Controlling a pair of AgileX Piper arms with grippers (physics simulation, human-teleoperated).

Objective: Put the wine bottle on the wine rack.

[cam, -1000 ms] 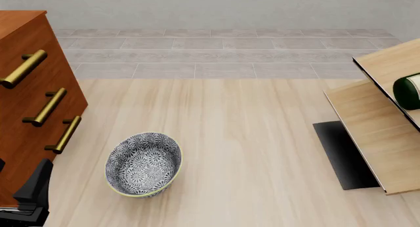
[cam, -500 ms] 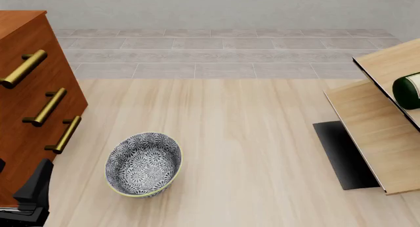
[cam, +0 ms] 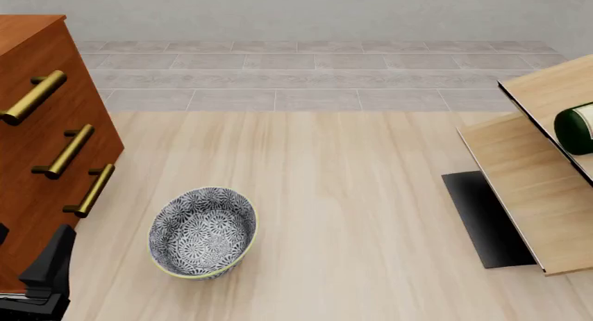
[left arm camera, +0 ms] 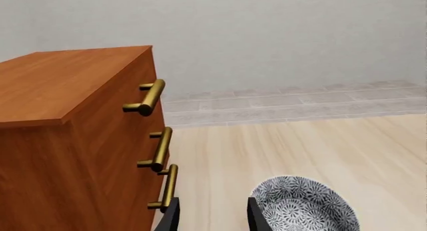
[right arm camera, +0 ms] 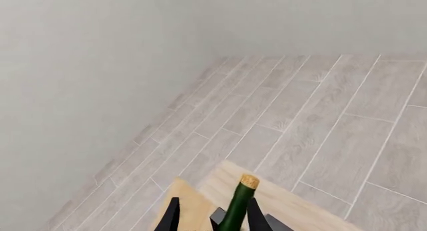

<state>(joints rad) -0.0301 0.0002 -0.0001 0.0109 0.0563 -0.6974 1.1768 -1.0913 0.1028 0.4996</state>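
Pale table [cam: 371, 196]: wine bottle [cam: 575, 130] lying on wine rack [cam: 523, 175].

The bottle [cam: 576, 130] sits a touch higher against the rack [cam: 528, 175] at the right edge of the front view than a second ago; since half a second ago it shows no further shift

Left gripper [left arm camera: 210, 218] sits low with fingers parted and empty. Right gripper [right arm camera: 212, 213] points outward, fingers spread
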